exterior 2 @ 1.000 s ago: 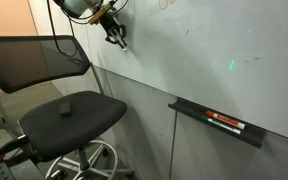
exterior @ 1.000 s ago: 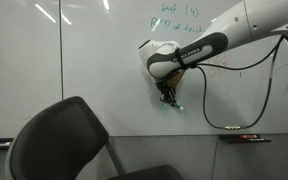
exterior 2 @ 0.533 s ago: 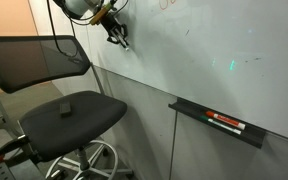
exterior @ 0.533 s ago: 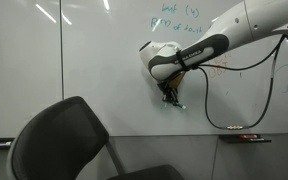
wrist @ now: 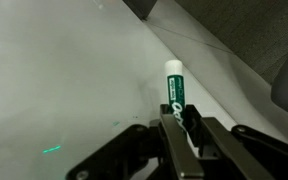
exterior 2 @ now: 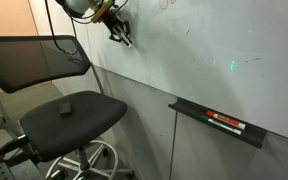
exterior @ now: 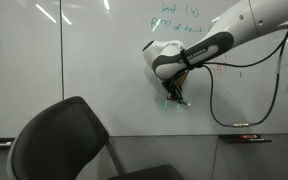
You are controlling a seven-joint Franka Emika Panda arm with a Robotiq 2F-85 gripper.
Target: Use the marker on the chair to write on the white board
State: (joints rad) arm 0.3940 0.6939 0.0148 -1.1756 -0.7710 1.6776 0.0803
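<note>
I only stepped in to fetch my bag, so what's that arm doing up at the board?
The robot arm's gripper is shut on a marker with a white and green barrel, and points its tip at the whiteboard, below some green writing. Whether the tip touches the board, I cannot tell. The chair in front holds only a small dark object, and other markers lie in the tray under the board.
</note>
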